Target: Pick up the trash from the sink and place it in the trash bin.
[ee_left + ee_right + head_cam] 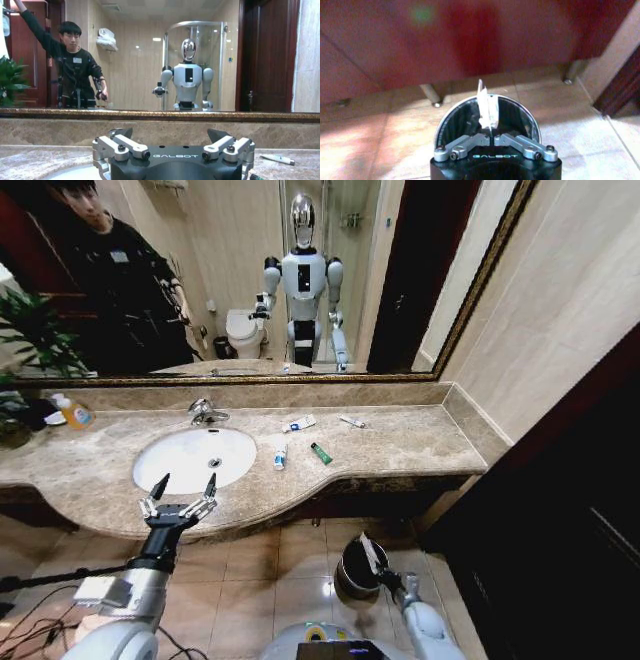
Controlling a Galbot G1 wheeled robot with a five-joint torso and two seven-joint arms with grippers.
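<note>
The white oval sink point(195, 460) sits in the beige marble counter. To the right of the basin, trash lies on the marble: two white-and-blue tubes point(298, 423) point(280, 456), a green tube point(321, 453) and a thin white stick point(351, 421). My left gripper point(185, 485) hovers open at the counter's front edge, just before the basin. Low on the right, my right gripper point(493, 137) is shut on a crumpled white wrapper point(487, 108), held upright over the mouth of the dark trash bin point(445, 120) on the floor.
A chrome tap point(205, 412) stands behind the basin. A bottle of orange liquid point(75, 415) and a plant point(30, 330) are at the counter's far left. A wall mirror backs the counter. Dark cabinet fronts and tiled floor surround the bin point(345, 578).
</note>
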